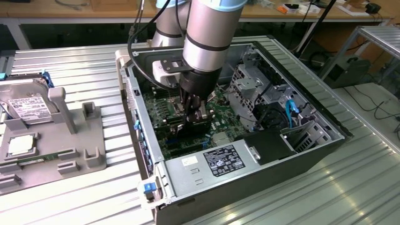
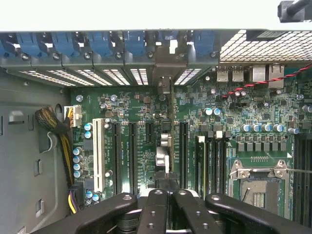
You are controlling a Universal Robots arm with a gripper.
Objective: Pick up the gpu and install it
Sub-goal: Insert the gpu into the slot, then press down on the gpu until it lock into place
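I have tool (image 1: 192, 117) down inside open PC case (image 1: 325, 122), over motherboard (image 2: 204, 112). Tool fingers (image 2: 161, 209) closed together, clamped on top edge of gpu (image 2: 165, 146). Card stands on edge, thin, running from tool toward rear bracket slots (image 2: 163, 73), lined up with expansion slot. Pick-up done, I judge; card at slot, full seating not confirmable. On counter at exterior view's left, grey fixture (image 1: 69, 140) carries hard drive (image 1: 25, 105) and CPU chip (image 1: 18, 145).
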